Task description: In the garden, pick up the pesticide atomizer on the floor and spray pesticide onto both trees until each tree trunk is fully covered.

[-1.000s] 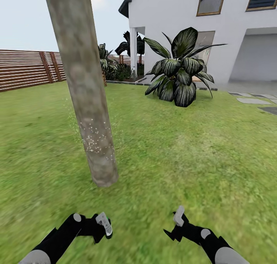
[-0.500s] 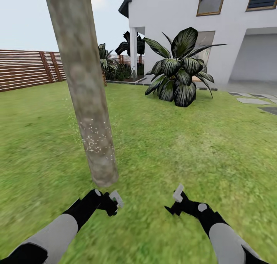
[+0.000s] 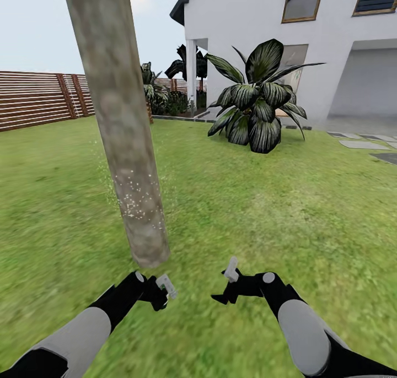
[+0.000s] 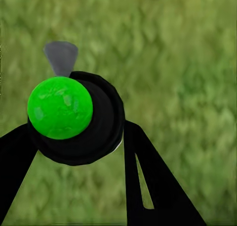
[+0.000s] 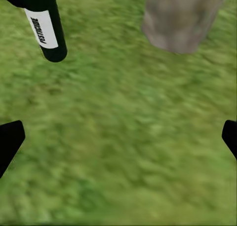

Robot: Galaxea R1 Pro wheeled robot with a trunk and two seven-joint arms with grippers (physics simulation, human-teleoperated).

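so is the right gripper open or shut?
Open: the right gripper shows its fingertips far apart with bare grass between.

Count: one trunk (image 3: 124, 130), one atomizer (image 5: 45, 25), two hands, left (image 3: 165, 287) and right (image 3: 230, 271), one house (image 3: 286, 42), one fence (image 3: 38, 98).

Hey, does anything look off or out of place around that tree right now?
Only the whitish pesticide specks dotting the lower tree trunk, with its base bare. The left gripper holds the pesticide atomizer.
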